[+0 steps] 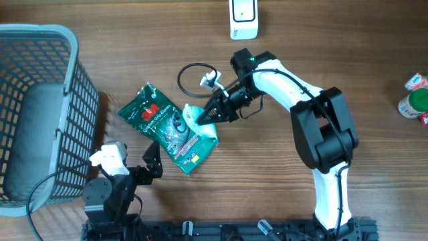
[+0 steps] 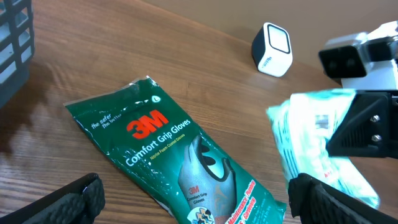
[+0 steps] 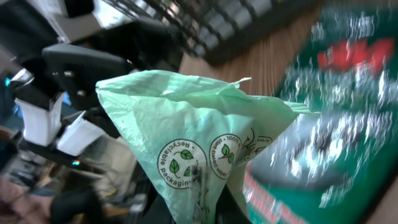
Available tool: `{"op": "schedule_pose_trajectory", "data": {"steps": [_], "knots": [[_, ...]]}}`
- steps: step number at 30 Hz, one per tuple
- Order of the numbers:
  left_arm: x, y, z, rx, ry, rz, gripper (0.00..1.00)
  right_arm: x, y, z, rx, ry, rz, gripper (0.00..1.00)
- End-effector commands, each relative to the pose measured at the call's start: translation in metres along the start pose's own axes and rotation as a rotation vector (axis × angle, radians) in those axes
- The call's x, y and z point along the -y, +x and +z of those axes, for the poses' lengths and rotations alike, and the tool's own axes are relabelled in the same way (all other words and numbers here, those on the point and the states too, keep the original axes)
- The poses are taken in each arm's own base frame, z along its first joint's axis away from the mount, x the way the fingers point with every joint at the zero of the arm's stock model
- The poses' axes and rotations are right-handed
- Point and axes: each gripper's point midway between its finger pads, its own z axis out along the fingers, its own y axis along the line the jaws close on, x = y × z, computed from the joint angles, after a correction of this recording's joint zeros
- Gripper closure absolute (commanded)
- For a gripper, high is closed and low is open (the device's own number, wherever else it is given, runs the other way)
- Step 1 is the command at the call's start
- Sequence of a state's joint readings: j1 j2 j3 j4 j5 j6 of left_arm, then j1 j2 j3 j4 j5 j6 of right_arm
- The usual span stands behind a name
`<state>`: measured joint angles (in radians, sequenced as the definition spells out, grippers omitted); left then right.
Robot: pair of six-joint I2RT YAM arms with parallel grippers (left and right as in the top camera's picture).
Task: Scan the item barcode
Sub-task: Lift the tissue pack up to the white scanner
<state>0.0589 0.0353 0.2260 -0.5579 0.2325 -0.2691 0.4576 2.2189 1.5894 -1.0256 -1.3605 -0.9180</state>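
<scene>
A pale green wipes packet [image 1: 195, 118] hangs just above the table, pinched at one end by my right gripper [image 1: 211, 114], which is shut on it. In the right wrist view the packet [image 3: 193, 137] fills the middle, its edge clamped at my right gripper [image 3: 202, 208]. The left wrist view shows a barcode label on the packet [image 2: 311, 134]. A dark green 3M glove pack [image 1: 152, 112] lies flat under and beside it. The white scanner [image 1: 243, 19] stands at the far edge. My left gripper [image 1: 152, 163] is open near the glove pack's lower end [image 2: 180, 155], holding nothing.
A grey mesh basket [image 1: 40, 114] fills the left side. A black cable loop [image 1: 190, 73] hangs in the air from my right arm. Small bottles [image 1: 416, 97] sit at the right edge.
</scene>
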Motion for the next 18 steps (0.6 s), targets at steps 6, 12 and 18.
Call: {"op": "schedule_pose_trajectory", "data": {"steps": [6, 12, 18], "knots": [[-0.001, 0.001, 0.001, 0.0, -0.001, -0.006, 0.0, -0.026, -0.052, 0.005, 0.2, -0.17, -0.268, 0.95], [-0.001, 0.001, 0.001, 0.0, -0.001, -0.006, 0.0, -0.031, -0.049, 0.009, 0.195, -0.179, -0.24, 0.96], [-0.001, 0.001, 0.001, 0.0, -0.001, -0.006, 0.0, -0.078, -0.015, 0.006, 0.176, -0.136, -0.277, 0.96]]}}
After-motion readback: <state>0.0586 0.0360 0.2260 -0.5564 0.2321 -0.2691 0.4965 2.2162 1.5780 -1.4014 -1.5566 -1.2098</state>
